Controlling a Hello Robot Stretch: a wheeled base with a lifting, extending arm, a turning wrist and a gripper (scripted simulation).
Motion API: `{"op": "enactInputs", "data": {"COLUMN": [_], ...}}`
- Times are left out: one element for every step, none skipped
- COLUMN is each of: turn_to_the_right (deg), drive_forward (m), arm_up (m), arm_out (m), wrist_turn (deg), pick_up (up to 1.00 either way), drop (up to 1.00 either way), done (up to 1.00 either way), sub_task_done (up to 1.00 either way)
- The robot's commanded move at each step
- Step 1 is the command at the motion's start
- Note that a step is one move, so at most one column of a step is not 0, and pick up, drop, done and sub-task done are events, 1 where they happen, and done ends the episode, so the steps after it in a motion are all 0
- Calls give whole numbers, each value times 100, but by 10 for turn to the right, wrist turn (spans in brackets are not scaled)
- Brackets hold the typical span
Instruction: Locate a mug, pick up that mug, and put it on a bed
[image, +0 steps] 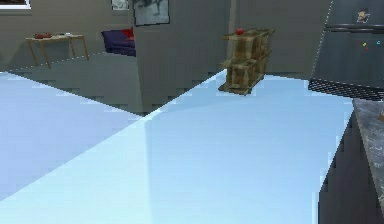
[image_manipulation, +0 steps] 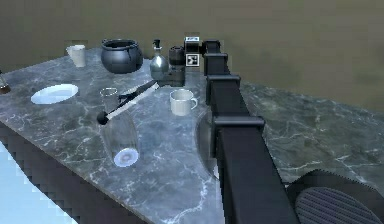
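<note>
Roughly: white mug (image_manipulation: 182, 101) upright on grey veined marble countertop (image_manipulation: 80, 130).
Mug is a glossy cylinder, long axis vertical, mouth up, contents unreadable, mid-countertop just beside the dark square arm (image_manipulation: 235, 130). Round black pot (image_manipulation: 121, 56) and metallic bottle (image_manipulation: 159, 62) stand along the far edge. Gripper (image_manipulation: 177, 56) near the bottle; grip state and load cannot be told.

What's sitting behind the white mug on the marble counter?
Beyond the mug are a grey bottle and the gripper; the arm covers the counter to its right.
</note>
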Motion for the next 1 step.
{"op": "enactInputs", "data": {"turn_to_the_right": [0], "drive_forward": [0], "arm_up": [0], "arm_out": [0], "wrist_turn": [450], "pick_up": [0], "drop": [0], "done": [0], "sub_task_done": [0]}}
